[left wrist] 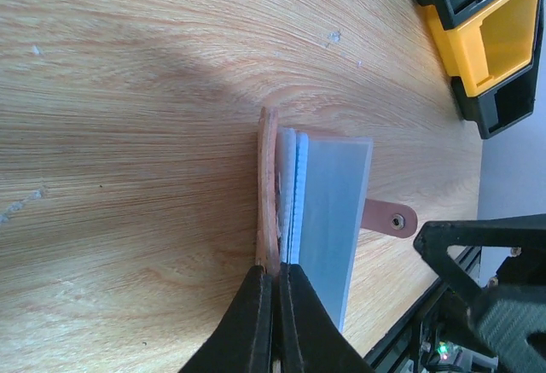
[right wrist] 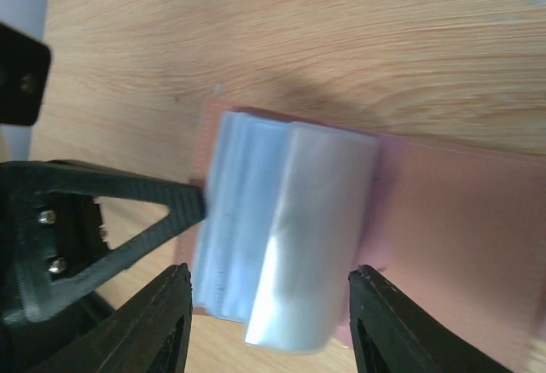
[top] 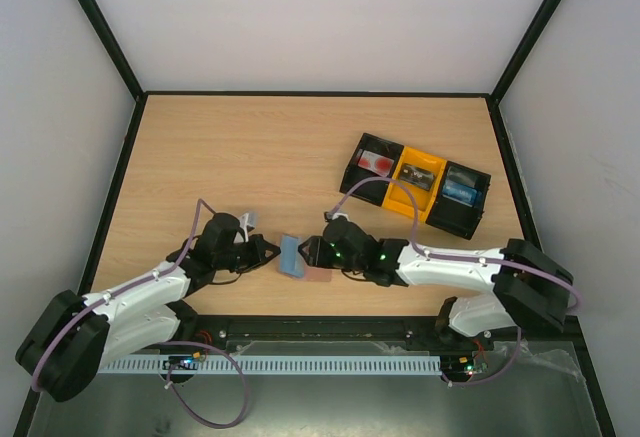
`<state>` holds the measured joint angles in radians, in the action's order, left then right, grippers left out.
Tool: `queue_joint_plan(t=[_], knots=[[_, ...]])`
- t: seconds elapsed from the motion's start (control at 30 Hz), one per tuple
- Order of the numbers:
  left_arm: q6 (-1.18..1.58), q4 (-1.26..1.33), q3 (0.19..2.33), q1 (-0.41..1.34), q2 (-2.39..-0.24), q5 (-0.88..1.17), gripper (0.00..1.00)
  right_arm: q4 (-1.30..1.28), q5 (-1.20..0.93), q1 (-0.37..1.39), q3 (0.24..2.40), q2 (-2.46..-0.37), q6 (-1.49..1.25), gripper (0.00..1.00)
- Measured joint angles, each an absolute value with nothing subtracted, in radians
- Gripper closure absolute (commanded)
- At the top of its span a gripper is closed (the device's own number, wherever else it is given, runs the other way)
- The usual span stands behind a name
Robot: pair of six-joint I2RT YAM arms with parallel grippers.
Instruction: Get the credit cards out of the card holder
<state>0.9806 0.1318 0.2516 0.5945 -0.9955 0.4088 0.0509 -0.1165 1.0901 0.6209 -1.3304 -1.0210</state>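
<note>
Holder (top: 293, 256) sat on table's (top: 250, 157) near middle betw. the arms, L gripper (left wrist: 275, 277) pinched shut on its brown edge, R gripper (right wrist: 269, 300) open w/ fingers either side of its blue-grey part.

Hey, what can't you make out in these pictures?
- What is inside the card holder: right wrist view blurred, left wrist sees it edge-on.
- Whether the right gripper touches it: blur in the right wrist view.
- What the tray holds: too small in the top view.
</note>
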Motion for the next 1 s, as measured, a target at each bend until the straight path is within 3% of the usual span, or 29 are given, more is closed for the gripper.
queue_joint_plan(t=[0.63, 0.77, 1.0], knots=[[0.997, 0.128, 0.250, 0.595, -0.974, 0.410, 0.97, 0.160, -0.193, 1.122, 0.691, -1.559, -1.030, 0.32], [0.999, 0.127, 0.245, 0.595, -0.972, 0.410, 0.97, 0.162, -0.192, 1.122, 0.691, -1.591, -1.030, 0.35], [0.999, 0.118, 0.241, 0.595, -0.968, 0.407, 0.97, 0.163, -0.184, 1.122, 0.691, -1.602, -1.031, 0.49]])
